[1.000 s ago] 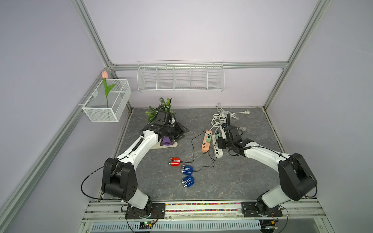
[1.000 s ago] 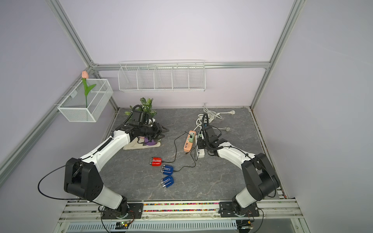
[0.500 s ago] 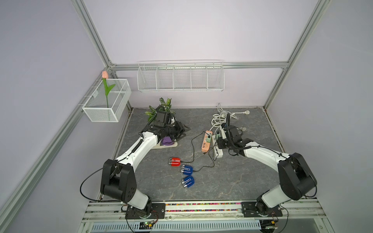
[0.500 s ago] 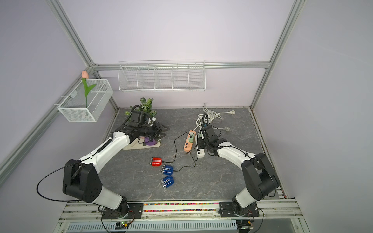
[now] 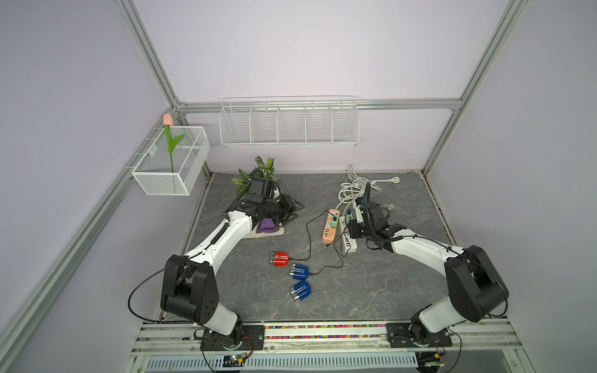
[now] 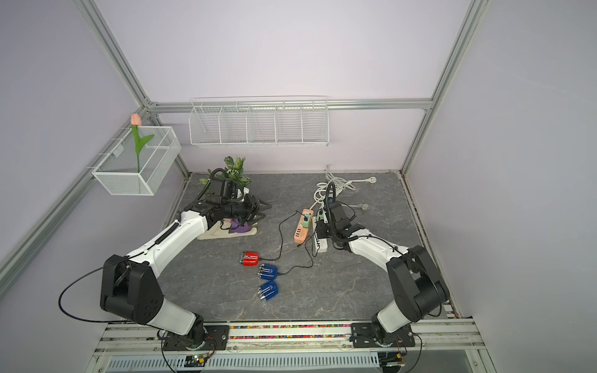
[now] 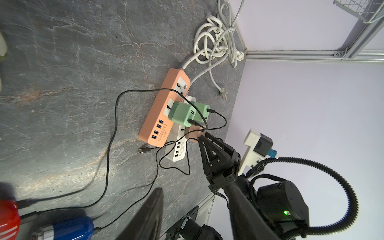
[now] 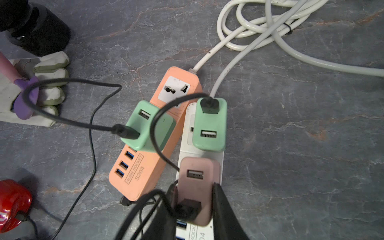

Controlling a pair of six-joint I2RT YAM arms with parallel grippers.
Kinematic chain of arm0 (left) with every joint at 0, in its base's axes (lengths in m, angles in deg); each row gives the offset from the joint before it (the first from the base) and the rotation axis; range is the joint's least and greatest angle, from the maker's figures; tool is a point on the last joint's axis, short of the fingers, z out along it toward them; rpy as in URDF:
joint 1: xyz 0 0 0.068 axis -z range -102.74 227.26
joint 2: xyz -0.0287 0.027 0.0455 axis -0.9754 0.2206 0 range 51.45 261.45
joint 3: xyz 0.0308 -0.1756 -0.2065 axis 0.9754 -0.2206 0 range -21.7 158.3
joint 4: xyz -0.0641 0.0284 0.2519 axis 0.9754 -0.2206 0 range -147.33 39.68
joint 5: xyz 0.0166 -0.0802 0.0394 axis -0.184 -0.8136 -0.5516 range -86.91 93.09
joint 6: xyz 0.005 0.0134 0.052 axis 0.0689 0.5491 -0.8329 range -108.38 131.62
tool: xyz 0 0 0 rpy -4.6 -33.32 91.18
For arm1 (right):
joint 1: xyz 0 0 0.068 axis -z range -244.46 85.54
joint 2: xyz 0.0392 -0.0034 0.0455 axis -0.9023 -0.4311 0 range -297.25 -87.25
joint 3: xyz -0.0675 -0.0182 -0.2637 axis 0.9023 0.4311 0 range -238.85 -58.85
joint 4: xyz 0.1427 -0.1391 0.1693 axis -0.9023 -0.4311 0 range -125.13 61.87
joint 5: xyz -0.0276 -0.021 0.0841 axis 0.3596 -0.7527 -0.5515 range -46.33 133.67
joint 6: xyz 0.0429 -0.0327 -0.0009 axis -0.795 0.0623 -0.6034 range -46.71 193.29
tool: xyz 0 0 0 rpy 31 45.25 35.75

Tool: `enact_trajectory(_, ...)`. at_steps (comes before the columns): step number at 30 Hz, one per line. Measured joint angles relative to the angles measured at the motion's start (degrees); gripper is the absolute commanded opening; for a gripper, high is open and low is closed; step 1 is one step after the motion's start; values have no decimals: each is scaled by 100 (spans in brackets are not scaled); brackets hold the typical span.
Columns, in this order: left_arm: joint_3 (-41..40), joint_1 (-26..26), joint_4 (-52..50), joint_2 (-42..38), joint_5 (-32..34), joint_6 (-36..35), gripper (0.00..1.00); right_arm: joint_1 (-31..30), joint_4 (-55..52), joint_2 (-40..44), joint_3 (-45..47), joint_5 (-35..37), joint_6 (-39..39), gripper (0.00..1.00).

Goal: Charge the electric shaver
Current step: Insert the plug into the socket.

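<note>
A red shaver (image 5: 279, 258) and two blue shavers (image 5: 299, 271) (image 5: 301, 290) lie mid-table, seen in both top views. Black cables run from the red one and the nearer blue one toward an orange power strip (image 5: 330, 227) and a white strip (image 5: 347, 240). My right gripper (image 8: 194, 199) is shut on a pink adapter (image 8: 196, 180) that sits on the white strip and has a black plug in its port. Two green adapters (image 8: 149, 126) (image 8: 209, 124) also carry plugs. My left gripper (image 5: 292, 206) hangs open and empty over a glove (image 8: 47, 83) with a purple thing (image 8: 25, 104) on it.
A loose black USB plug (image 7: 144, 150) lies on the table by the orange strip. Coiled white cord (image 5: 353, 189) sits behind the strips, and a potted plant (image 5: 263, 168) stands behind the left arm. Wire baskets (image 5: 287, 124) hang on the back and left walls.
My left gripper has stayed nearly still above the glove. The right gripper has stayed on the pink adapter.
</note>
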Motion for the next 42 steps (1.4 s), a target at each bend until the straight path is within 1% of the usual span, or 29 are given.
enact_trajectory(3,0,0,0,0,0,0,52,11,118,61,133,-26,-31,13)
enact_trajectory(9,0,0,0,0,0,2,52,44,402,173,396,-37,-127,14)
enact_trajectory(19,0,0,-2,0,0,4,52,107,269,-39,127,-109,-199,15)
enact_trajectory(21,0,0,-2,0,0,4,52,107,271,-26,127,-92,-232,18)
enact_trajectory(26,0,0,-2,0,0,4,53,118,199,127,205,55,-295,35)
enact_trajectory(28,0,0,-4,0,0,4,53,118,-114,210,208,122,-334,42)
enact_trajectory(31,0,0,-2,-2,0,4,53,144,-752,293,214,247,-400,49)
enact_trajectory(36,0,0,-4,0,0,22,53,162,-1451,719,175,352,-459,54)
enact_trajectory(39,0,0,-4,0,2,24,53,162,-1665,1051,120,367,-514,54)
enact_trajectory(42,0,0,-15,0,7,24,53,138,-1912,1425,103,442,-538,51)
